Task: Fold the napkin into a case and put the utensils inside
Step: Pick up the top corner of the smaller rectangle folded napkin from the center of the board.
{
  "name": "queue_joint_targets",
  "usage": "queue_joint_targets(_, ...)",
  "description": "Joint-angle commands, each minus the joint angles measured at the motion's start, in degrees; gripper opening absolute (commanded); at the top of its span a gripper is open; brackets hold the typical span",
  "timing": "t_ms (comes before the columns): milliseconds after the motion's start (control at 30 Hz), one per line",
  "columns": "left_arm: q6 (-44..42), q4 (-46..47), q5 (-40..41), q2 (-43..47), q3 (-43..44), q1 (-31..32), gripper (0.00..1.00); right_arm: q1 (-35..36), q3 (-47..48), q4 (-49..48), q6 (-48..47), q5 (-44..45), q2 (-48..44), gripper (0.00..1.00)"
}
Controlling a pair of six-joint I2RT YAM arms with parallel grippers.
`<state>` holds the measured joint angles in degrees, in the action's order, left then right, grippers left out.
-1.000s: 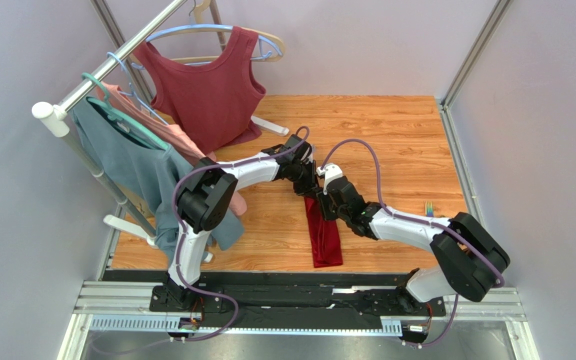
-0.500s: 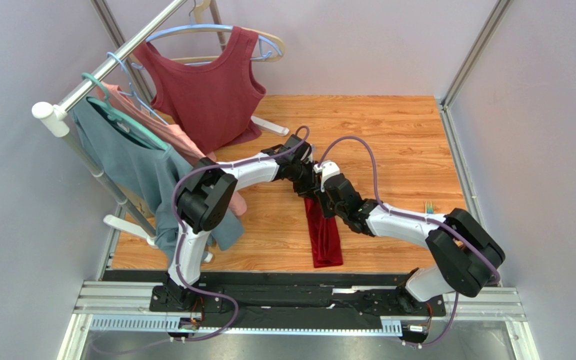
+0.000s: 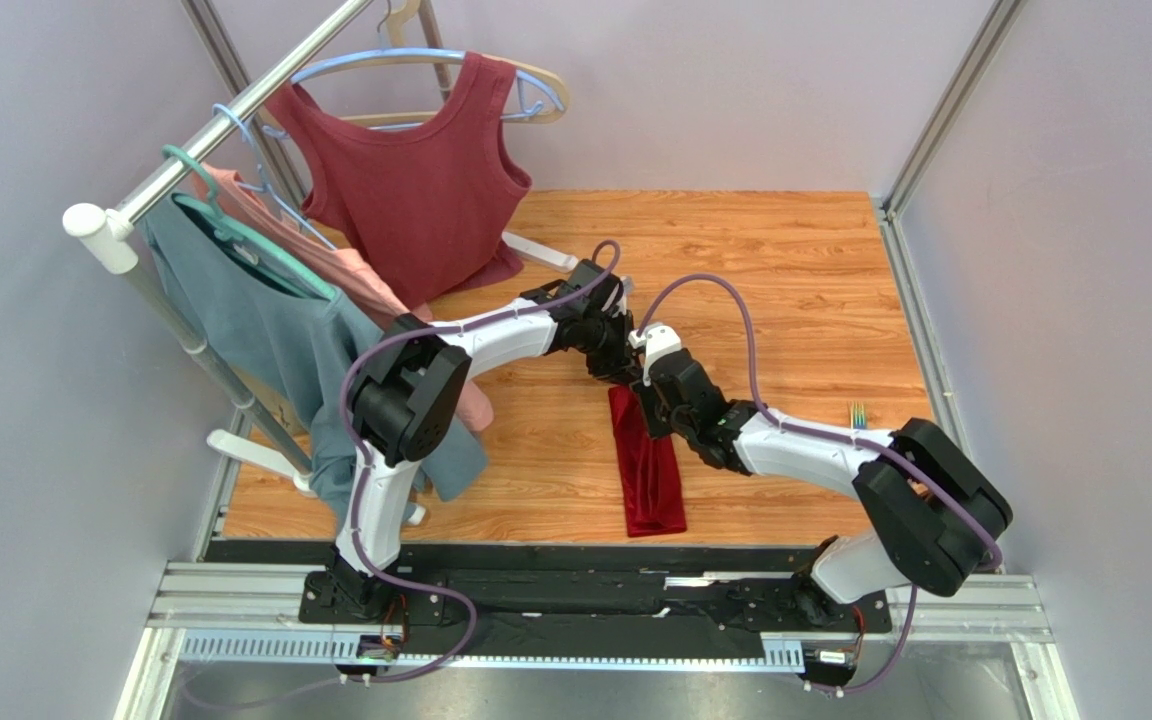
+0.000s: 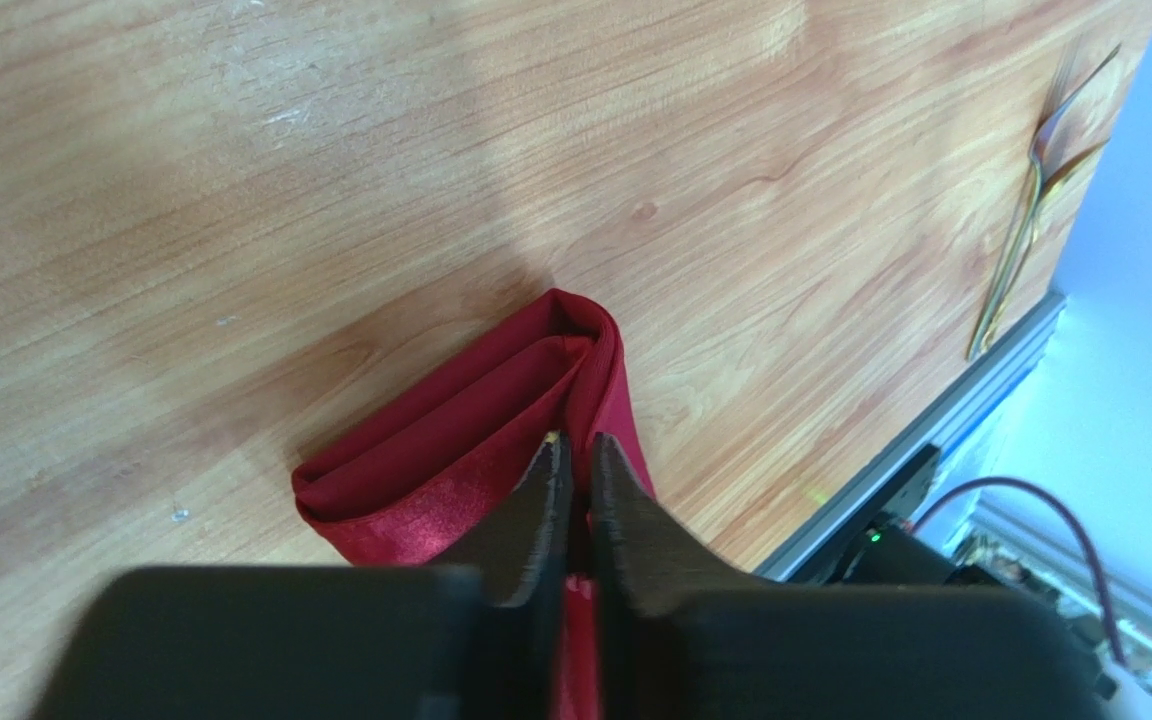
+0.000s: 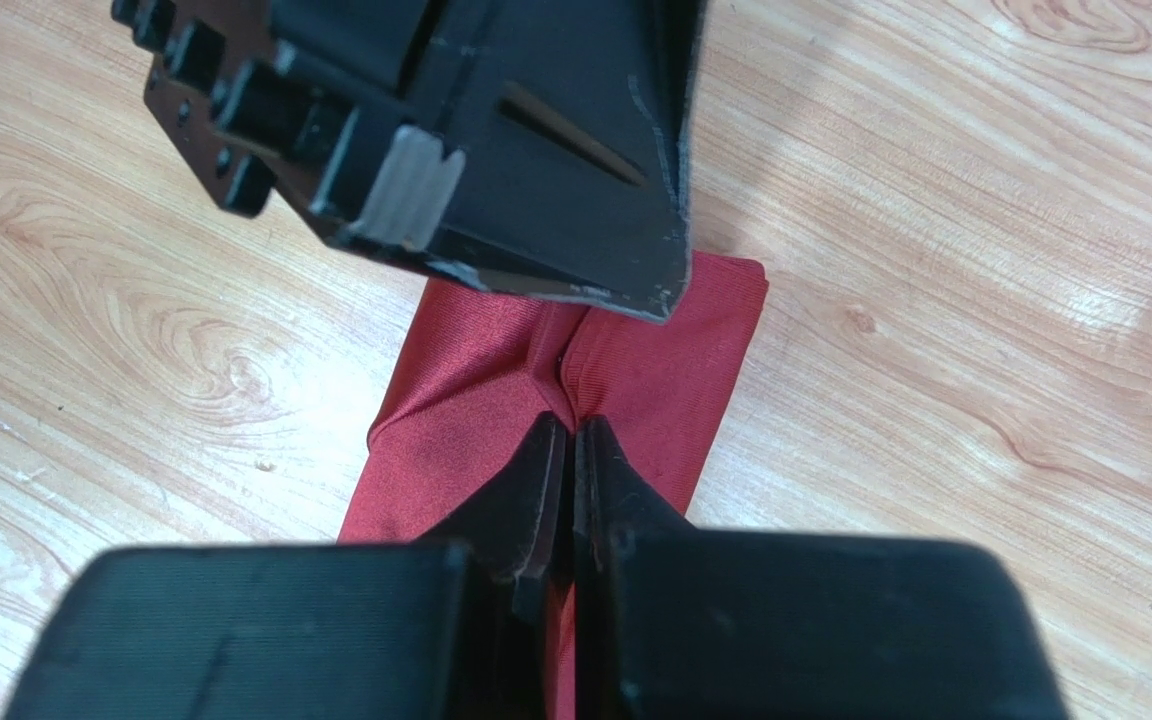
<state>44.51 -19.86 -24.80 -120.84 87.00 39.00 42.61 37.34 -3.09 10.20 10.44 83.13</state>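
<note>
Three tops (image 3: pixel 417 180) hang on rack (image 3: pixel 199 150) at your far left; grey walls (image 3: pixel 1078 300) round wooden worktop (image 3: pixel 793 270). Left gripper (image 4: pixel 570 447): jaws pinched on far end of napkin (image 3: pixel 654 480), folded to narrow strip mid-worktop. Right gripper (image 5: pixel 567 428): jaws closed on crease just beside. Utensils (image 3: pixel 857 414) lie near right edge.

Shiny cloth napkin (image 3: pixel 648 477), grained wood table (image 3: pixel 808 270)

Maroon sleeveless top (image 3: pixel 414 173) hanging on hanger from rack rail (image 3: pixel 162 179); teal garment (image 3: pixel 252 330), pink garment (image 3: pixel 330 267) hanging alongside, above wooden tabletop (image 3: pixel 808 285).
</note>
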Motion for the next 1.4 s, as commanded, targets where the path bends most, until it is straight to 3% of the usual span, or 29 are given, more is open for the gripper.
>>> queue_joint_targets(0, -1.4, -1.0, -0.2, 0.2, 2.2, -0.2, 0.00, 0.3, -0.1, -3.3, -0.3, 1.0, -2.2, 0.03)
queue_joint_targets(133, -0.8, -1.1, -0.1, 0.6, 1.3, -0.2, 0.00, 0.3, 1.2, -3.5, -0.1, 0.8, -0.3, 0.18)
queue_joint_targets(300, 0.3, -1.2, 0.3, 1.8, 0.6, -0.2, 0.00, 0.2, 2.1, -5.2, 0.1, 0.1, 2.0, 0.28)
queue_joint_targets(800, 3.5, 1.1, -1.4, 2.4, -2.7, -0.2, 0.00, 0.1, 3.9, -6.7, -0.5, 1.2, 3.1, 0.33)
queue_joint_targets(933, 3.4, 1.0, -1.2, 2.5, -2.6, -0.2, 0.00, -0.1, 4.0, -6.7, -0.5, 1.2, 3.4, 0.26)
queue_joint_targets(1033, 3.0, 1.1, -1.3, 2.7, -2.6, -0.2, 0.00, -0.1, 3.9, -6.2, -0.6, 0.5, 3.1, 0.08)
queue_joint_targets(1133, 3.3, 1.7, -1.4, 3.1, -2.8, -0.3, 0.00, -0.3, 3.3, -6.0, -0.1, 0.6, 3.5, 0.02)
queue_joint_targets(1167, 3.4, 1.8, -1.5, 3.1, -2.8, -0.2, 0.00, -0.2, 3.1, -6.1, 0.2, 0.7, 3.7, 0.04)
queue_joint_targets(1233, 3.5, 1.8, -1.8, 2.9, -2.6, -0.4, 0.00, -0.2, 2.4, -6.7, 0.3, 0.4, 3.4, 0.20)
queue_joint_targets(1367, 4.0, 1.7, -2.6, 3.0, -2.7, -0.5, 0.00, -0.2, 1.8, -7.5, 0.3, -0.7, 2.5, 0.29)
